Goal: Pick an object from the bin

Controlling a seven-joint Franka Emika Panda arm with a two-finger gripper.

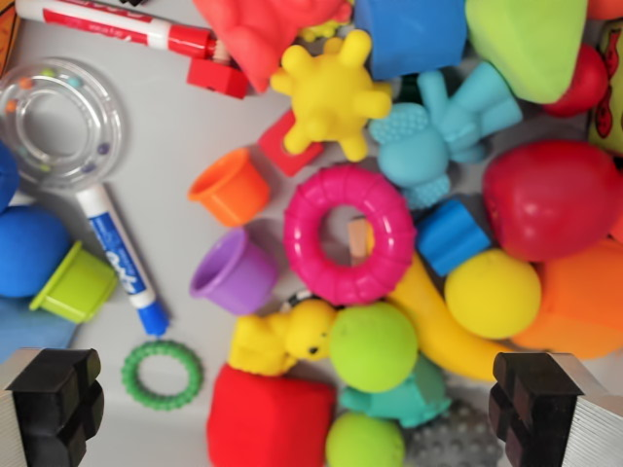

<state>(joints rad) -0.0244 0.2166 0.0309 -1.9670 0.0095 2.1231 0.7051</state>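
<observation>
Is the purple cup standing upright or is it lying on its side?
On its side. The purple cup shows its open mouth toward the wrist view's left, with its outer wall visible, beside the pink ring.

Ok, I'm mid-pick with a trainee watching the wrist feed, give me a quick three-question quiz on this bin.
1. True or false: the gripper is open, holding nothing.
2. What lies nearest the pink ring on the wrist view's left? A. purple cup B. clear rattle ring C. small green ring
3. What colour is the cap of the blue-labelled marker?

Key: 1 true. 2 A. 3 blue.
</observation>
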